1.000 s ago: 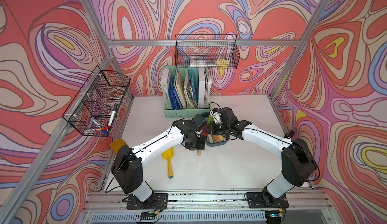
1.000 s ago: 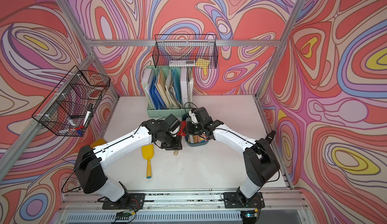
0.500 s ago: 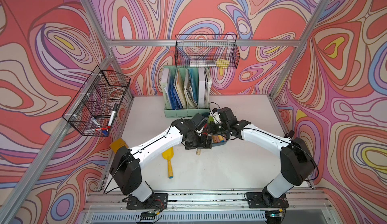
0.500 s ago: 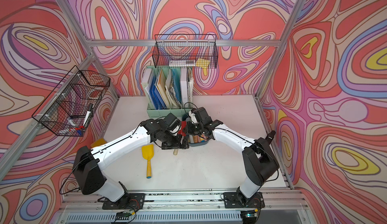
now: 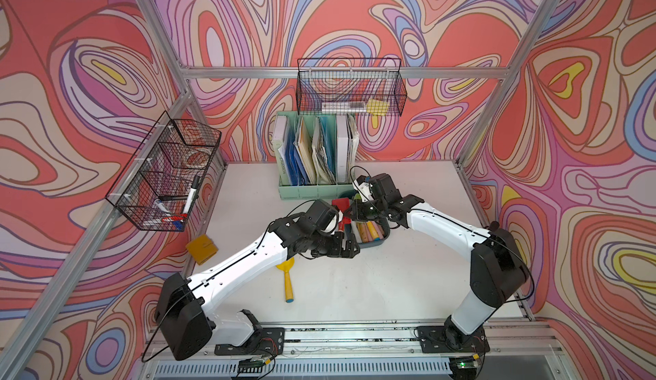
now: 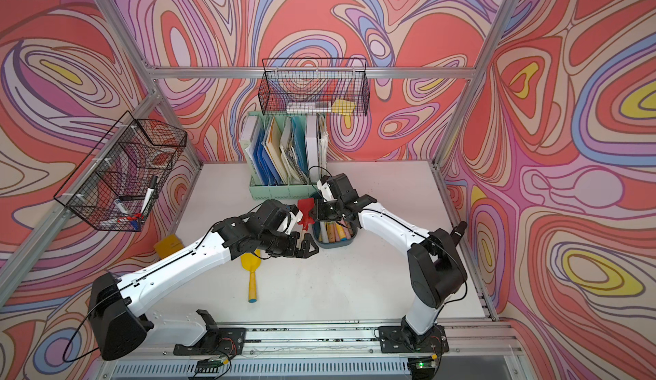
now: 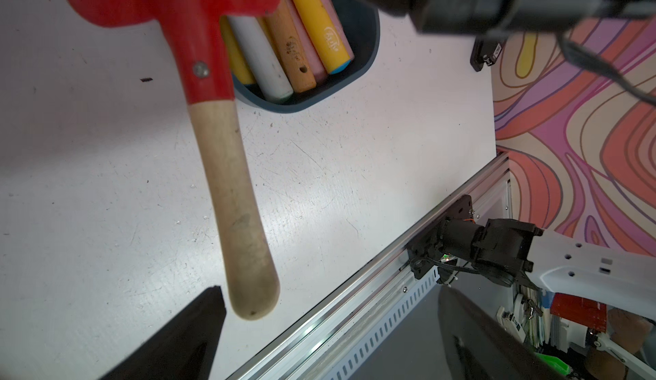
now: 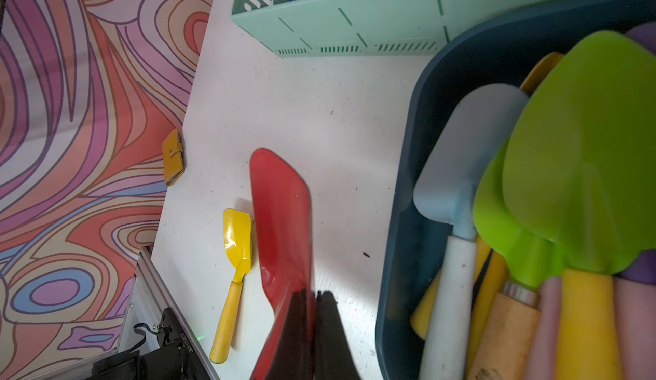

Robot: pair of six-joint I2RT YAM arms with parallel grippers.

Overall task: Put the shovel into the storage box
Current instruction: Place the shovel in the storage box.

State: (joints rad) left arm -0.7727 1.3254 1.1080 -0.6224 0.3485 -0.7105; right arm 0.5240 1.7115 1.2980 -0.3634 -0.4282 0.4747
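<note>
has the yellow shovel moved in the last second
No. The yellow shovel lies as far from the front rail as before, with its handle toward the rail.

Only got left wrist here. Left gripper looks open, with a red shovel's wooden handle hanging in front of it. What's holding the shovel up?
Observer: The right gripper. The right wrist view shows it shut on the edge of the red shovel, at the blade.
Operator: Any other shovel lying loose?
Observer: One. A yellow shovel lies flat on the table beside the left arm, outside the storage box.
</note>
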